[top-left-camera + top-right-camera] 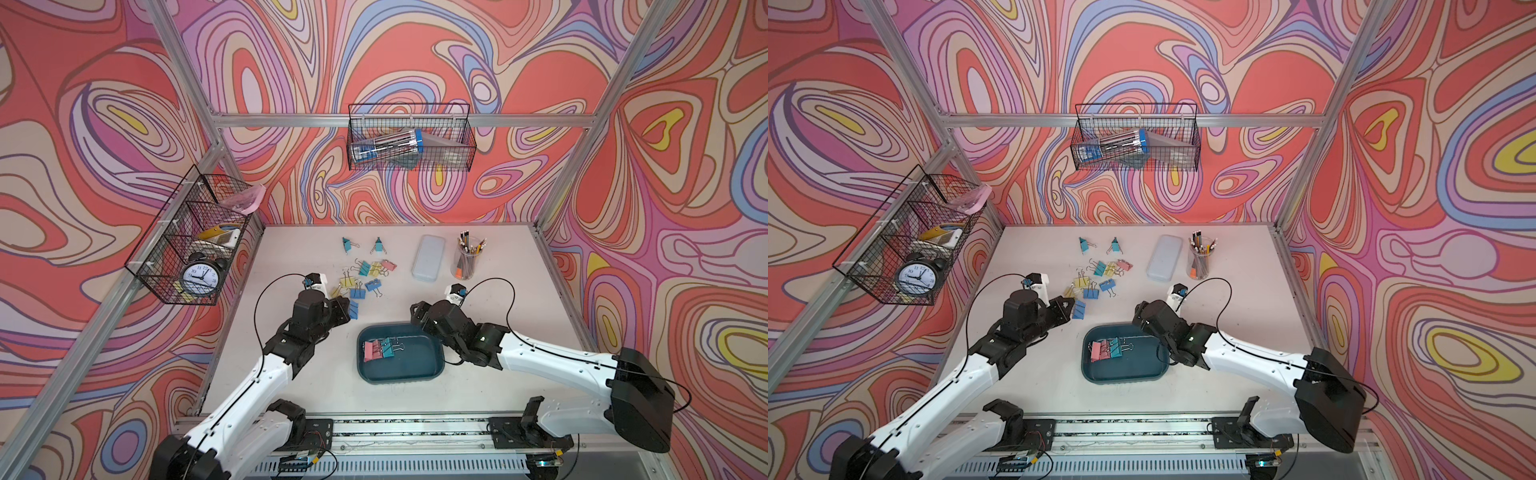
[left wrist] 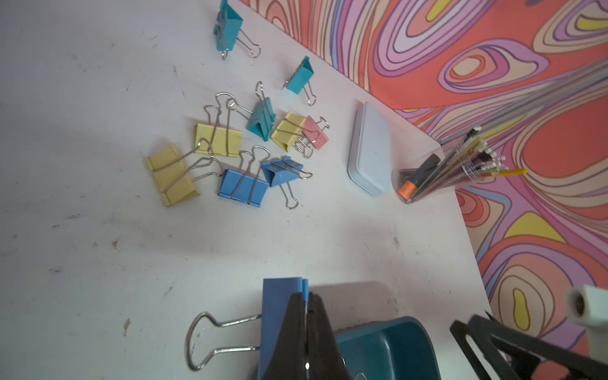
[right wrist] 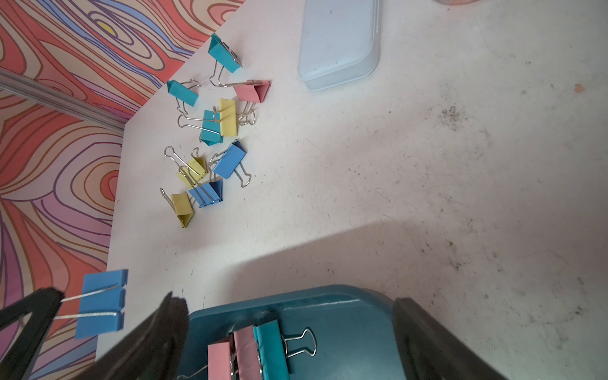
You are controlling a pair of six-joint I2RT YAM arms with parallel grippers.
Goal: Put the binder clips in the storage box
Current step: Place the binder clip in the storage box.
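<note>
A bare strip of counter (image 1: 332,395) is lying open between the scattered binder clips (image 1: 365,276) and the storage box (image 1: 415,361), and the near edge is offering room too. The right end effector (image 3: 291,304), spread wide, is hanging over the box's far right corner and crowding that approach. The left end effector (image 2: 306,297), pinching a blue clip (image 2: 276,312), is sitting just off the far left corner. Farther back a pale case (image 1: 428,257) and pencil cup (image 1: 467,262) are standing side by side, and wire baskets (image 1: 187,245) are jutting from the walls.

Seeing pastel yellow, blue, teal and pink on the binder clips (image 2: 217,141). Getting dark teal off the storage box (image 1: 415,365). Spotting swirly coral-lilac-yellow bands on the walls (image 1: 374,54). Reading the case (image 1: 429,257) as pale grey, maybe bluish.
</note>
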